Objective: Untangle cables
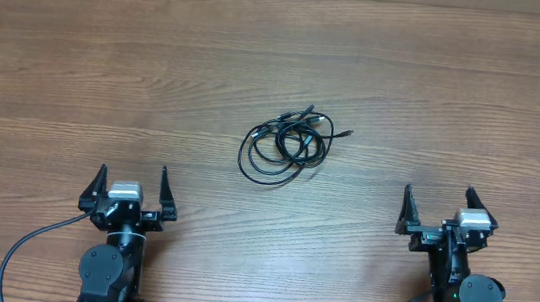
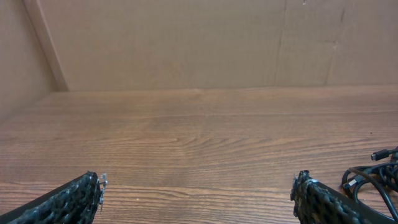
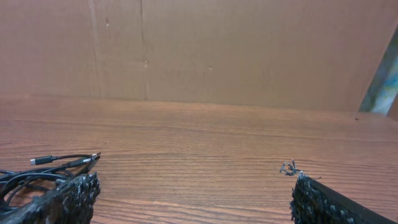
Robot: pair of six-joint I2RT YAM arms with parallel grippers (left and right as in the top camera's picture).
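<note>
**A:** Where's everything sitting at this point?

**B:** The cables (image 1: 286,145) are one small black knot lying mid-table (image 1: 57,68), roughly between the two arms and a bit ahead of them. The left gripper (image 1: 133,170) and right gripper (image 1: 438,190) are both spread wide with nothing in them, parked near the front edge and well apart from the tangle. I'd say nothing's been started yet.

**A:** So how would you go in?

**B:** I'd pick the loose plug end (image 1: 349,133) poking out on the right side and pinch it with the right claw. Then I'd pin the big outer loop with the left and pull slowly sideways, not up, so the whole knot doesn't just lift.

**A:** How many cables are in there?

**B:** Honestly can't tell, the crossings are too tiny from overhead. The wrist cams only catch the edge of the pile.
</note>
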